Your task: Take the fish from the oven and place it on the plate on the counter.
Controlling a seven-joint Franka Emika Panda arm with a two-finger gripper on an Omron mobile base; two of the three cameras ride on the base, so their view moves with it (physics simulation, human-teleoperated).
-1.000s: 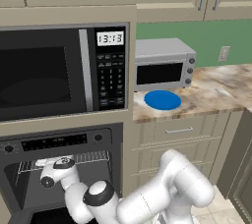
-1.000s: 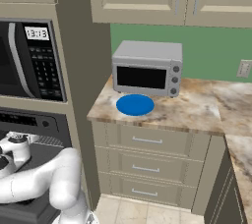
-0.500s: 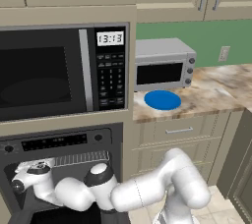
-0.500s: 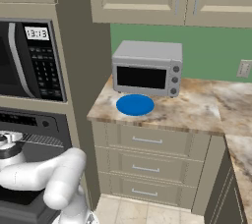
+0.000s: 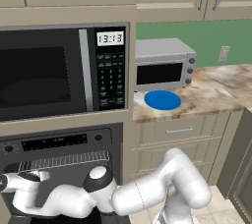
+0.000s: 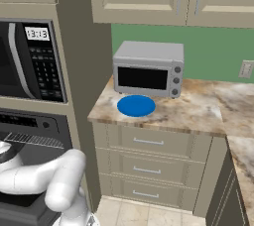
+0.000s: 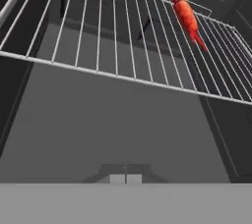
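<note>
rack (image 7: 123,46): metal wire | counter (image 5: 216,93): marbled stone | plate (image 5: 162,100): matt

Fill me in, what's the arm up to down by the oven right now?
The arm is reaching low into the open oven. Its tool is shut and holds nothing. In the hand view the fish lies on the wire rack, ahead of the tool and not touched. The blue plate sits bare on the counter before the toaster oven.
</note>
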